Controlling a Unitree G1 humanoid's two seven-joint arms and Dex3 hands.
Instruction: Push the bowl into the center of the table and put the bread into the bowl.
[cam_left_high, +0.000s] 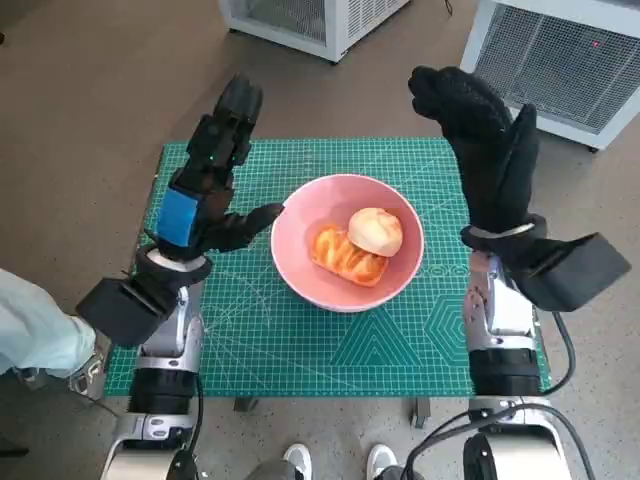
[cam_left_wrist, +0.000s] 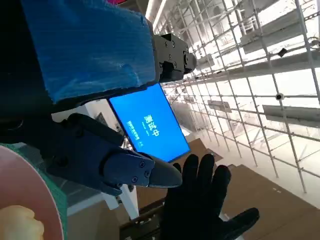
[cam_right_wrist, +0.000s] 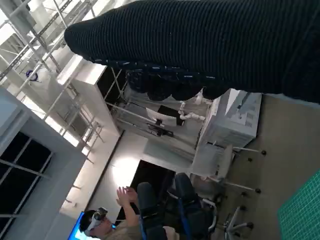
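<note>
A green cutting mat (cam_left_high: 300, 340) covers the small table, which stands on a brown floor (cam_left_high: 90, 90) with white cabinets (cam_left_high: 560, 50) beyond. Between the two raised hands, a pink bowl (cam_left_high: 300, 262) sits near the mat's centre with the bread (cam_left_high: 362, 243) inside. The left hand (cam_left_high: 205, 190) holds nothing, fingers apart, its thumb just beside the bowl's rim. The right hand (cam_left_high: 480, 135) is spread and empty, well clear of the bowl.
</note>
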